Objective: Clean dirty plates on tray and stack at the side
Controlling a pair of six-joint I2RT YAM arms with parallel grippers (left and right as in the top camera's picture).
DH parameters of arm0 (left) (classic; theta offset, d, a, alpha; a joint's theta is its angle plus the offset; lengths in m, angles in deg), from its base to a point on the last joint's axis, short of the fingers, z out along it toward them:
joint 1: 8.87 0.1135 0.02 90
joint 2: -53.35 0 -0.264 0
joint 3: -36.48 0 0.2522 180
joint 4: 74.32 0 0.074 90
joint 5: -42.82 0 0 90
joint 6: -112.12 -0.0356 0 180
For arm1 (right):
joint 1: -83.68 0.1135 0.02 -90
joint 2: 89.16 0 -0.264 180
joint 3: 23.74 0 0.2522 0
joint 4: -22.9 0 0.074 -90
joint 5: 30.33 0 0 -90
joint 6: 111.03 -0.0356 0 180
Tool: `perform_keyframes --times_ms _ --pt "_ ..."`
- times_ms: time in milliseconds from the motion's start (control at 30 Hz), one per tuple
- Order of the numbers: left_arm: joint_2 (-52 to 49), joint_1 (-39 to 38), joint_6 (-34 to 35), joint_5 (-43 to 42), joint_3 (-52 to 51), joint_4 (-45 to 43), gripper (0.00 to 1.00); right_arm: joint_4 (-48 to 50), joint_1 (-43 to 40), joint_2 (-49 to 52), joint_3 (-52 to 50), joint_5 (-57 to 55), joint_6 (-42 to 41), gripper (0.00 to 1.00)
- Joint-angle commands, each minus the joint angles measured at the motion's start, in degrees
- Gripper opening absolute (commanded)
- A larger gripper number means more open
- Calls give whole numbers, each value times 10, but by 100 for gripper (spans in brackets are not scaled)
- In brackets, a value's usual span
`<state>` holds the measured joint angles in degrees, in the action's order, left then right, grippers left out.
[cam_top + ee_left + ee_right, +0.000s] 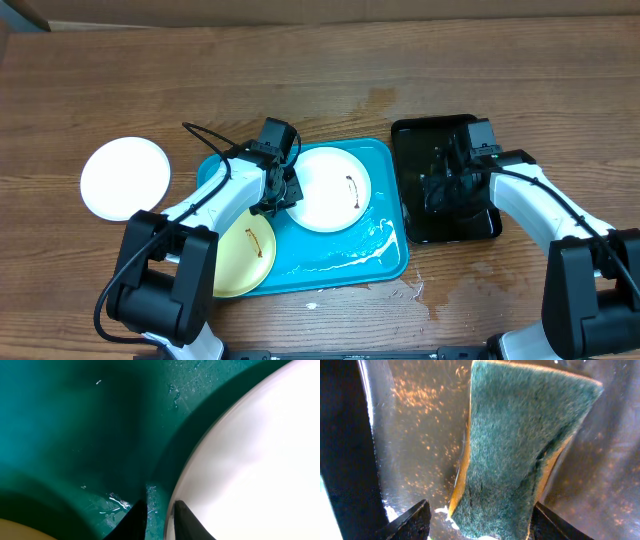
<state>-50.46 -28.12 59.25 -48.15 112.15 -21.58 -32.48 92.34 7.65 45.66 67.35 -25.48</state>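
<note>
- The left hand [283, 193] straddles the rim of a white plate [330, 188] on the blue tray [385, 255], fingers nearly together.
- The right hand [477, 522] straddles a green sponge [520, 455] over the black tray [415, 135]; a firm grip is hard to confirm.
- A yellow plate [240, 260] lies on the blue tray's left corner.
- Another white plate [125, 178] sits on the bench [320, 60], well apart.

no readable text, no labels, no brands, no numbers anywhere
</note>
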Motion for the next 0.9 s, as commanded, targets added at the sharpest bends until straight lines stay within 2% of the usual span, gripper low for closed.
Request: perform_keyframes --times_ms 0,467,633,733,767,833,867 --pt "0 -1 -12 10 -4 -2 21 19 0 1 27 -18 2 63" --pt "0 -1 -12 10 -4 -2 21 113 0 38 -7 -40 -2 63" --pt "0 -1 -12 10 -4 -2 21 118 0 53 -7 -41 -2 50" --pt "0 -1 -12 10 -4 -2 21 118 0 53 -7 -35 -2 49" --pt "0 -1 -12 10 -4 -2 21 118 0 53 -7 -29 -2 37" --pt "0 -1 -12 10 -4 -2 21 116 0 52 -3 -29 -2 4" --pt "0 -1 -12 10 -4 -2 21 113 -1 50 1 -29 -2 4"
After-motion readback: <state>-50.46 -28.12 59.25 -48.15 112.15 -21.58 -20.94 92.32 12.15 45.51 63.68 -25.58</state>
